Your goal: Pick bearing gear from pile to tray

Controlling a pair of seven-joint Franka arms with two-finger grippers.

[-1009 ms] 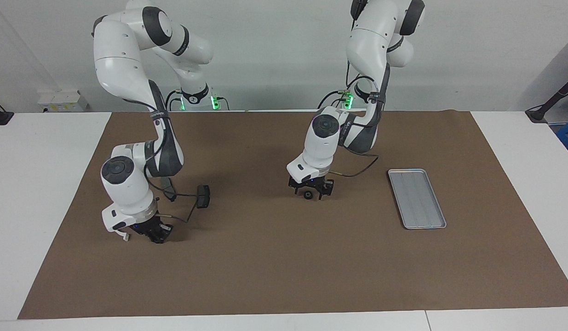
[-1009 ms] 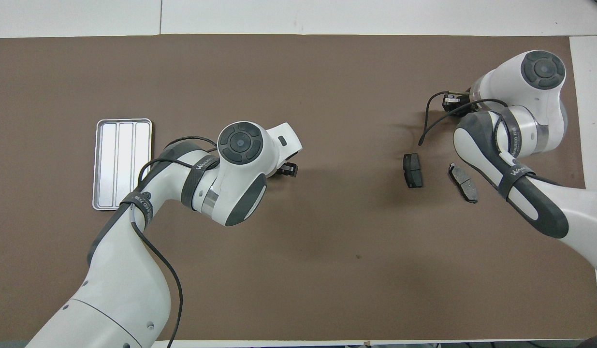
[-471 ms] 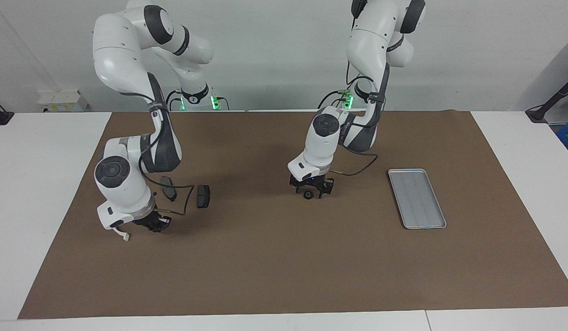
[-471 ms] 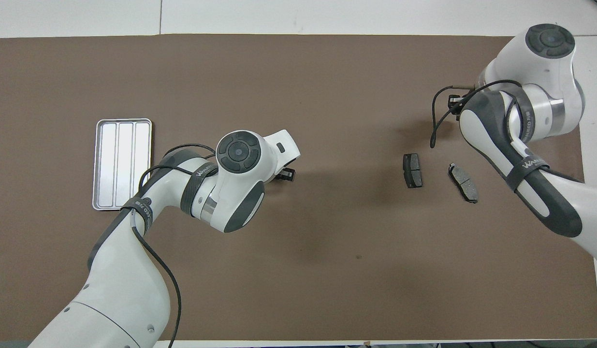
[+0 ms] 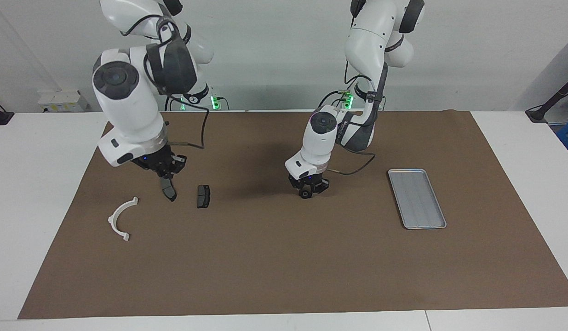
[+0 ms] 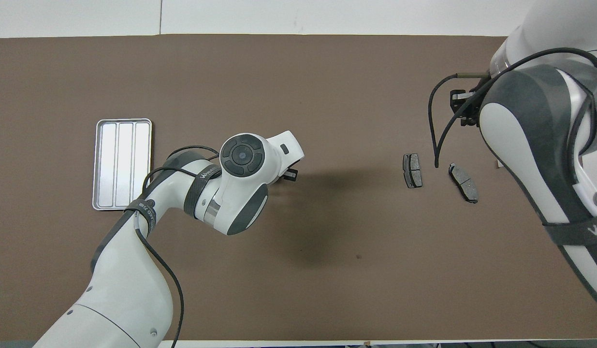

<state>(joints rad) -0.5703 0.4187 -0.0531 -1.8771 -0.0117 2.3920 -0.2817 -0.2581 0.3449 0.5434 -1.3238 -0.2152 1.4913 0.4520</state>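
Observation:
The bearing gear (image 5: 305, 195), a tiny black round piece, sits on the brown mat mid-table. My left gripper (image 5: 306, 191) is down on the mat, shut on the gear. In the overhead view the left wrist hides the gear. The pile lies toward the right arm's end: two dark brake pads (image 5: 168, 189) (image 5: 202, 196) and a white half-ring bracket (image 5: 120, 218). Both pads also show from overhead (image 6: 412, 170) (image 6: 463, 182). My right gripper (image 5: 166, 173) hangs shut on a small dark part, over the pad beside the bracket. The silver tray (image 5: 417, 197) (image 6: 122, 164) lies toward the left arm's end.
The brown mat (image 5: 284, 266) covers most of the white table. The right arm's cable (image 6: 436, 125) loops down near the brake pads. In the overhead view the right arm hides the bracket.
My left gripper has closed on the bearing gear. The right arm has risen from the bracket, back toward the robots, and now hangs over the brake pad; the bracket lies uncovered.

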